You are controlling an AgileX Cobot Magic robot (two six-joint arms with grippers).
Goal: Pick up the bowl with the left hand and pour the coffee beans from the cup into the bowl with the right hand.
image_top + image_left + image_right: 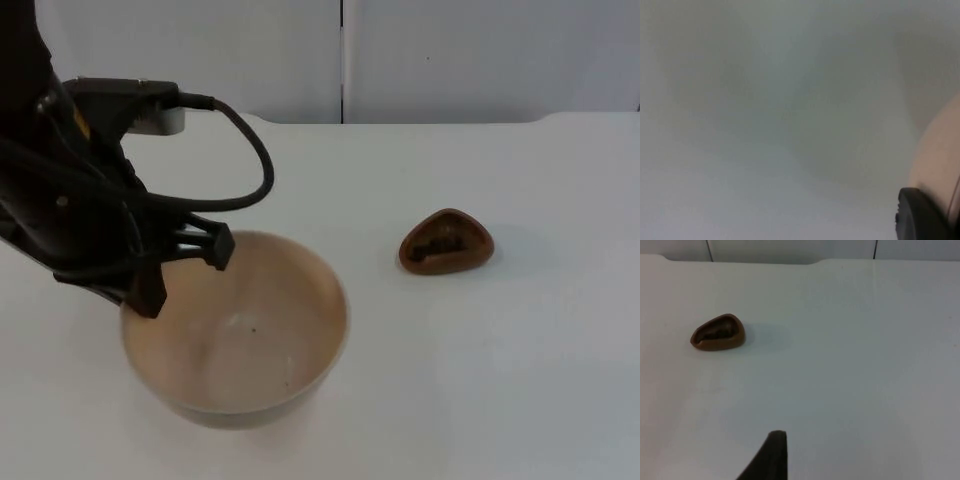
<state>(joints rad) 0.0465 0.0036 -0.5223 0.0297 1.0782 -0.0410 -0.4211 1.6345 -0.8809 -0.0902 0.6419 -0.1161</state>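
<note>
A wide beige bowl [250,340] is held up over the front left of the white table. My left gripper [180,272] sits at its upper-left rim, shut on the bowl, one finger [216,250] over the inside and the other [148,296] at the outer edge. The left wrist view gives a blurred stretch of the bowl's wall [940,160] beside a black fingertip [920,215]. A small brown cup [447,242] holding dark coffee beans rests to the right of the bowl, apart from it. My right gripper [774,452] waits well short of the cup [718,332].
The white table [520,380] runs back to a grey partition wall [450,50]. Open surface lies between the bowl and the cup and all around the cup.
</note>
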